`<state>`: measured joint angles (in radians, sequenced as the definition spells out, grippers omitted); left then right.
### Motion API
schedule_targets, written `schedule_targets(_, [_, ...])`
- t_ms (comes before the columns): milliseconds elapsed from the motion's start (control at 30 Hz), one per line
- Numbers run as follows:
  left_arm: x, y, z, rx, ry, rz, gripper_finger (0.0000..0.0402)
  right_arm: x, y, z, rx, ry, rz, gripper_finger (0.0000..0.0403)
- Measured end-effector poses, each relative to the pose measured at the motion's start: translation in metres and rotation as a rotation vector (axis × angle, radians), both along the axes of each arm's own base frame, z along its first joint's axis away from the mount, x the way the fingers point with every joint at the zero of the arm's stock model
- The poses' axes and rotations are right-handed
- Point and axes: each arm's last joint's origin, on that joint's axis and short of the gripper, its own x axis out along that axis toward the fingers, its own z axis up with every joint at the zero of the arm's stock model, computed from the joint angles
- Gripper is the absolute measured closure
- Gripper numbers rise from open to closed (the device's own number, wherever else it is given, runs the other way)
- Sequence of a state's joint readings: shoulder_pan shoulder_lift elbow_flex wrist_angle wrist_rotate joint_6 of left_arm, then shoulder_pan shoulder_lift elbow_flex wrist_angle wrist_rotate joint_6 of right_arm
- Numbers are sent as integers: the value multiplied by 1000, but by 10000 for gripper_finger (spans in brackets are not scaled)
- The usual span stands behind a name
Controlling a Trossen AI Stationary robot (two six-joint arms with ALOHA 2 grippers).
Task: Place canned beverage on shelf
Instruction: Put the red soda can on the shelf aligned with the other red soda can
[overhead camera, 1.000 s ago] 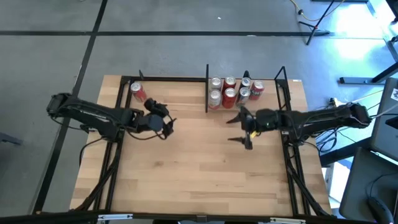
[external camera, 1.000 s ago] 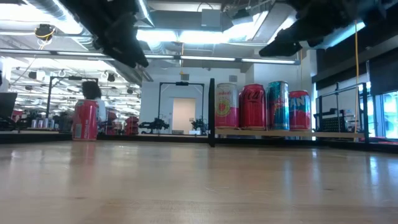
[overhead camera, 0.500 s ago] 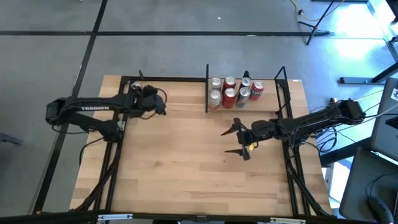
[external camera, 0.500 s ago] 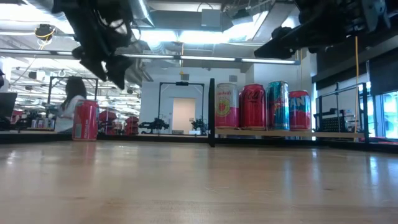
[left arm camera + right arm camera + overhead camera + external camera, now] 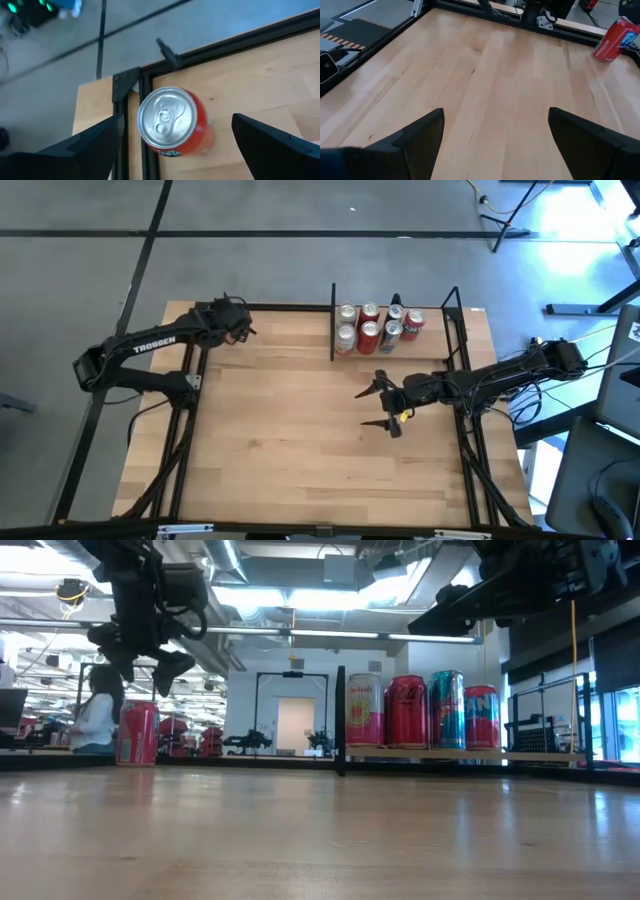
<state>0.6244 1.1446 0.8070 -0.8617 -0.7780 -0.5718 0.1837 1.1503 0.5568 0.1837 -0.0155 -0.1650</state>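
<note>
A red can [image 5: 170, 124] stands upright on its base at the table's far left corner, beside the black frame; it also shows in the low view [image 5: 137, 732]. My left gripper [image 5: 176, 120] is open and points down above the can, one finger on either side, touching nothing; in the low view it [image 5: 145, 668] hangs clear above the can's top. The shelf [image 5: 460, 753] at the far right carries several upright cans [image 5: 375, 327]. My right gripper [image 5: 364, 408] is open and empty above the table, on the near side of the shelf.
Black frame rails [image 5: 190, 410] run along the table's left, right and far sides. A dark divider [image 5: 332, 330] bounds the shelf's left end. Bare wood tabletop [image 5: 300, 450] spreads between the arms. A person [image 5: 95, 720] sits in the room beyond the table.
My left gripper has gone toward the table's far left corner, from mid-table to above the red can, and has tipped to point down, staying open. My right gripper has gone a little toward the near edge, away from the shelf, then kept still, open.
</note>
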Motion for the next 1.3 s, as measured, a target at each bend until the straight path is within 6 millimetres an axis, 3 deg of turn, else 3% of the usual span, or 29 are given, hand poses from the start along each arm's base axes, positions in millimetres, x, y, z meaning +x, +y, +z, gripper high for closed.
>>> schedule_targets(400, [-19,21,-3,-85,-63,97,41,0,0,0,2,0,-2,63])
schedule_targets(733, [-30,29,-29,-119,-125,104,41,0,0,0,2,0,-2,63])
schedule_targets(933, [-31,28,-35,-137,-111,83,44,0,0,0,2,0,-2,63])
schedule_targets(1067, [-30,27,-36,-143,-106,71,73,0,0,0,2,0,-2,63])
schedule_targets(1300, [-30,27,-35,-144,-87,56,161,0,0,0,2,-1,-2,63])
